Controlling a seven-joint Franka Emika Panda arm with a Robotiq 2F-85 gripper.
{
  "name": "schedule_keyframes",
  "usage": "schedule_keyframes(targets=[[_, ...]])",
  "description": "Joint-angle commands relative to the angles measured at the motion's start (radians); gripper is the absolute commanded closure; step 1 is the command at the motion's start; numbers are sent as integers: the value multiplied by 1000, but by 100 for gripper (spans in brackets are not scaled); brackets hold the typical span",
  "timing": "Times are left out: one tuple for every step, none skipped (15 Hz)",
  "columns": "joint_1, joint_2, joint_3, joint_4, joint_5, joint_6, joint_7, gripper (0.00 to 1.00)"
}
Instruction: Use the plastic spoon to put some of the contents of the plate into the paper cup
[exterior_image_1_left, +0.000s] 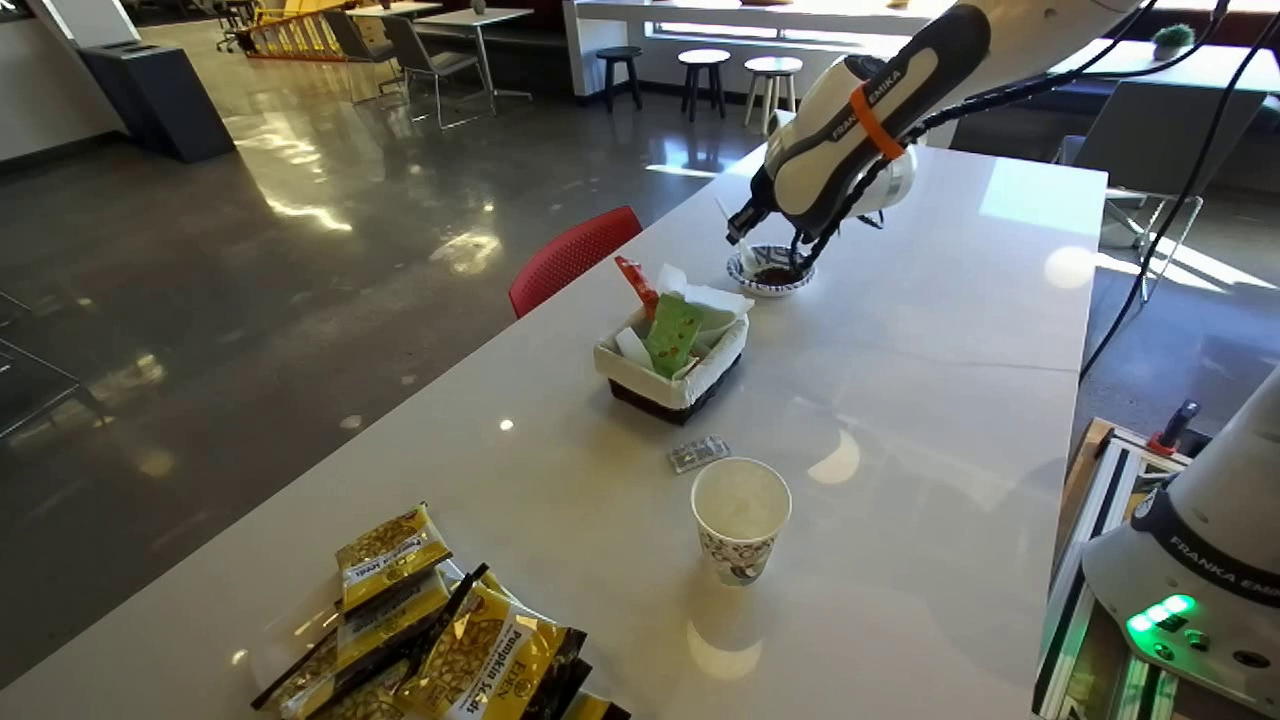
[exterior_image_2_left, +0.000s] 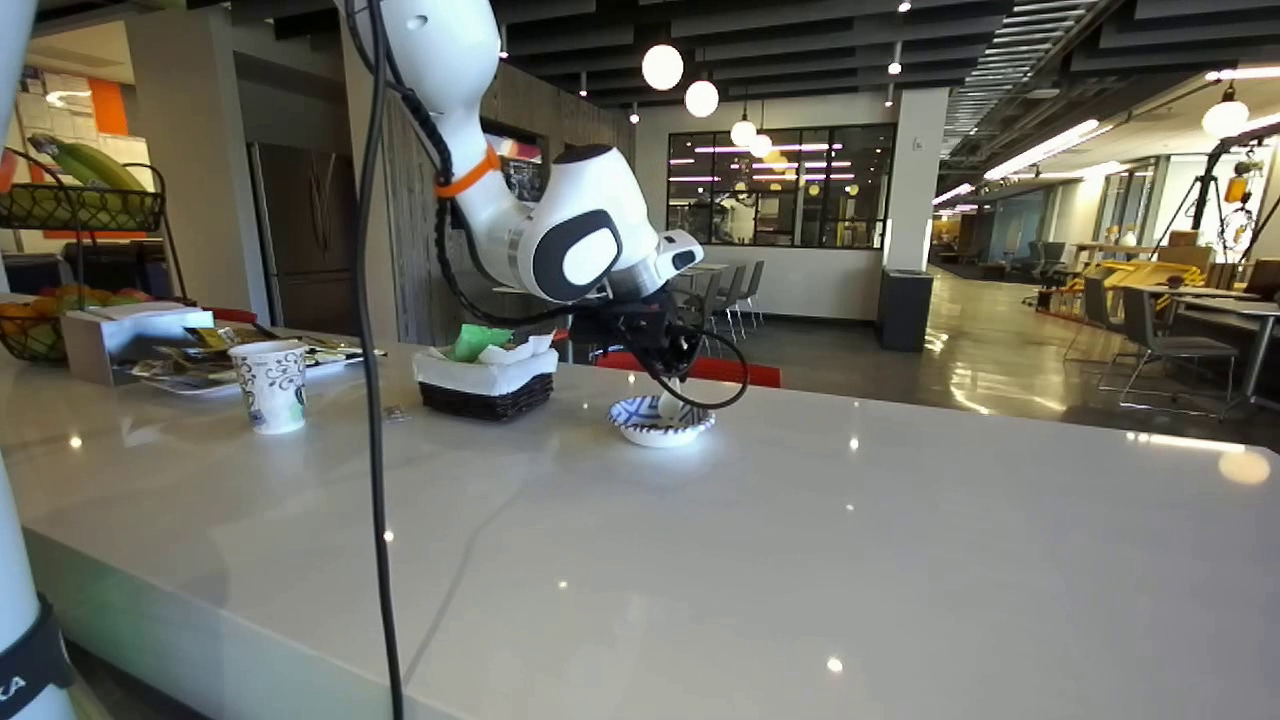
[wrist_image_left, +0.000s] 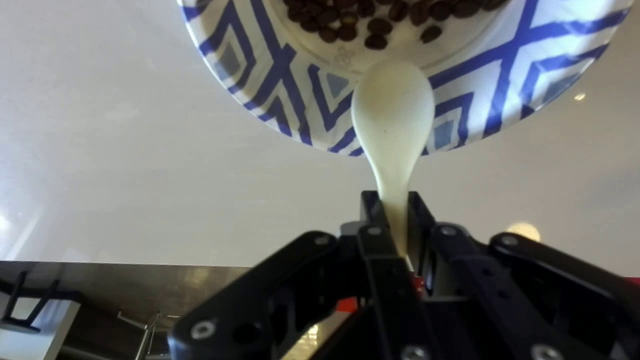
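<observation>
"Where's the white spoon (wrist_image_left: 393, 112)?"

"Its head is over the patterned bowl (wrist_image_left: 495, 65) of dark beans (wrist_image_left: 377, 27); whether touching, I can't tell."

"And the gripper (wrist_image_left: 391, 200)?"

"Nearly closed, pinching its handle."

"The paper cup (exterior_image_1_left: 738, 545)?"

"Upright on the table (exterior_image_1_left: 900, 480), a basket (exterior_image_2_left: 487, 403) between it and the bowl."

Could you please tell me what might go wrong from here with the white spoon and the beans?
The white spoon is pinched by its handle in the fingers, so it might twist when pushed into the beans. The bowl, which nothing grips, could slide if the spoon presses its rim. Beans may spill on the way to the paper cup, which stands beyond the basket.
</observation>
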Motion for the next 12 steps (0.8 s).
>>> schedule_keyframes(targets=[[6, 20, 4, -19, 18, 79, 24, 96], [8, 26, 1, -19, 14, 87, 25, 96], [3, 31, 8, -18, 14, 88, 23, 96], [-18, 33, 36, -17, 17, 78, 13, 96], [-18, 36, 37, -16, 14, 69, 12, 96], [-27, 38, 48, -16, 13, 61, 8, 96], [-35, 39, 60, -17, 13, 53, 5, 96], [-43, 39, 71, -16, 12, 42, 1, 96], [-51, 39, 79, -14, 11, 40, 0, 96], [-61, 38, 90, -12, 11, 34, -2, 96], [-73, 36, 104, -12, 11, 26, -4, 96], [-89, 35, 120, -11, 11, 20, -9, 96]])
